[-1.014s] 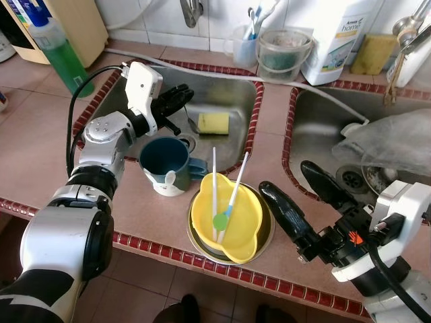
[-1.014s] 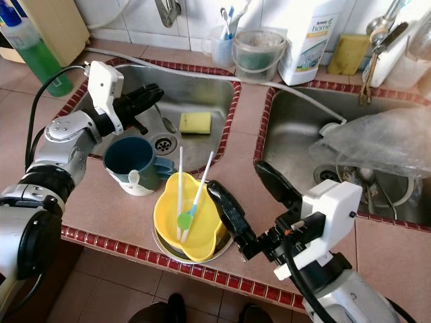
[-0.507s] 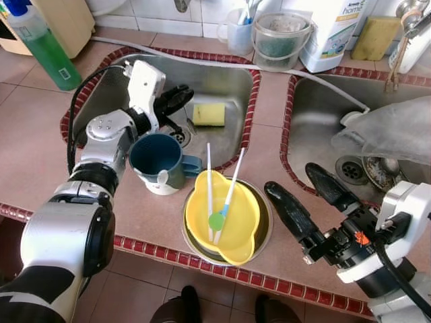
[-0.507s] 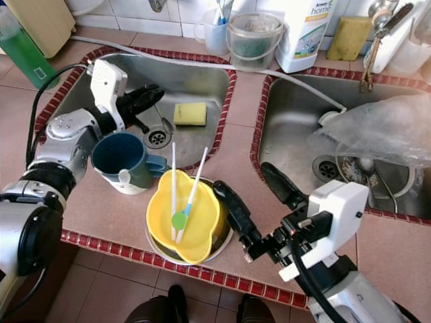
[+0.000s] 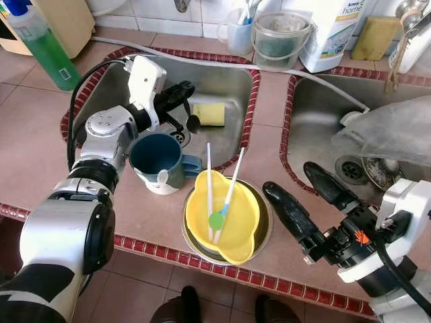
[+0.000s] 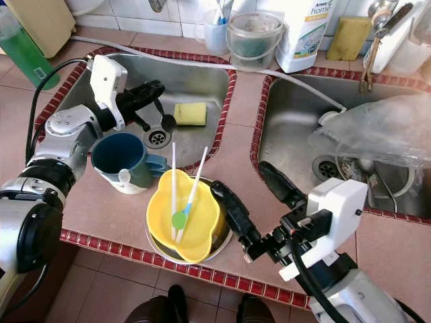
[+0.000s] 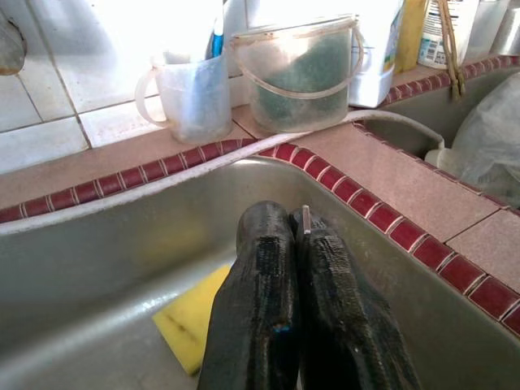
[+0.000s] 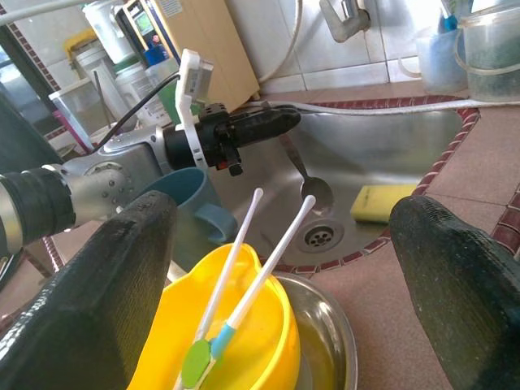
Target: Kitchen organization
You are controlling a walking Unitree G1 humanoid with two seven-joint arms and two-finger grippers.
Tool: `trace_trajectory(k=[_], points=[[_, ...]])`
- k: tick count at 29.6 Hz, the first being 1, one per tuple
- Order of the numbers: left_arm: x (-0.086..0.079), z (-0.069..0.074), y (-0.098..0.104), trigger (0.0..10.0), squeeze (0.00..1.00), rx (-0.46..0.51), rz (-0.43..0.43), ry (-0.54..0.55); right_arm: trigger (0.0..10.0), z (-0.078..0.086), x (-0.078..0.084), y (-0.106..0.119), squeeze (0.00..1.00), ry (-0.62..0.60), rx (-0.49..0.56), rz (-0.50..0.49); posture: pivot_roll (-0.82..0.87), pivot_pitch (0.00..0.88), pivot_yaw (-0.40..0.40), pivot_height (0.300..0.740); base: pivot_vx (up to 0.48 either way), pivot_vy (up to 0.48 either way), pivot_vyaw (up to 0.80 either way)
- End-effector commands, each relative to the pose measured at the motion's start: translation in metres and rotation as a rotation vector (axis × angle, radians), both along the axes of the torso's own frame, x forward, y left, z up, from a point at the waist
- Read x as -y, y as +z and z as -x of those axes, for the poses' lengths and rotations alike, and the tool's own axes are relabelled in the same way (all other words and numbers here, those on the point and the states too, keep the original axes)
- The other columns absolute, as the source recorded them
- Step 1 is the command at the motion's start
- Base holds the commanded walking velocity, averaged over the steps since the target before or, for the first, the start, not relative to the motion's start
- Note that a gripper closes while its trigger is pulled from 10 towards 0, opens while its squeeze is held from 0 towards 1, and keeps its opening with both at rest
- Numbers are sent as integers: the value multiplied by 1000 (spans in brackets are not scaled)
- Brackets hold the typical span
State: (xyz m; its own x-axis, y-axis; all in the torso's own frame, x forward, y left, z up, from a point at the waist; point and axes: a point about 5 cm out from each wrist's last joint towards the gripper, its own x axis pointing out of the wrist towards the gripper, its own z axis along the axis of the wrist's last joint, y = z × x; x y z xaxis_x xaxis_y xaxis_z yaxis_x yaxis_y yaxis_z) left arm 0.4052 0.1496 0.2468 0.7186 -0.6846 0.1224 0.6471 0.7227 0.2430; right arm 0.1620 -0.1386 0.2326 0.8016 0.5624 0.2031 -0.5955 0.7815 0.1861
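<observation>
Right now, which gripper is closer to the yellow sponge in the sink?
Left. The left gripper is over the sink basin just beside the yellow sponge, shut on a spoon. The right gripper is open over the counter, to the right of the yellow bowl.

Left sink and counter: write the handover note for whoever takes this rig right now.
Left gripper: shut on a metal spoon, held over the left sink; the spoon's bowl hangs down near the drain.
Right gripper: open, holding nothing, over the counter beside the yellow bowl.
Things: sponge lies in the left sink; blue mug stands on the counter at the sink's edge; yellow bowl sits in a metal bowl with two long white utensils in it.
Done: spoon picked up.
Left: put the spoon away; mug, bowls and utensils not yet handled.
</observation>
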Motion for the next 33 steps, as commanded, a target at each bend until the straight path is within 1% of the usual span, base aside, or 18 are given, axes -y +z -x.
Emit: trace_trajectory(k=[1, 8, 9, 10, 11, 15, 25, 33], points=[[-4, 1, -3, 10000, 0, -5, -19, -1, 10000, 4, -2, 3, 0, 13, 13, 6, -315, 274, 95, 740, 0, 0, 0], [-5, 1, -3, 10000, 0, -16, -11, -7, 10000, 4, -2, 3, 0, 17, 10, 5, -314, 276, 94, 740, 0, 0, 0], [-5, 1, -3, 10000, 882, -24, -7, -7, 10000, 4, -2, 4, 0, 17, 10, 6, -315, 277, 94, 740, 0, 0, 0], [-5, 1, -4, 10000, 882, -31, -4, -8, 10000, 4, -2, 4, 0, 17, 9, 6, -315, 277, 94, 740, 0, 0, 0], [-5, 0, -4, 10000, 1000, -38, 4, -9, 10000, 4, -1, 4, 0, 16, 9, 6, -315, 277, 95, 740, 0, 0, 0], [-6, 1, -4, 10000, 1000, -45, 20, -16, 10000, 4, -1, 4, 0, 14, 9, 5, -314, 278, 94, 740, 0, 0, 0], [-8, 0, 0, 10000, 1000, -38, 20, -13, 10000, 3, -1, 4, 0, 15, 11, 3, -308, 273, 95, 740, 0, 0, 0], [-17, 0, 4, 10000, 1000, -22, -1, 23, 10000, 1, -1, 3, 0, 20, 11, -1, -290, 269, 89, 740, 0, 0, 0]])
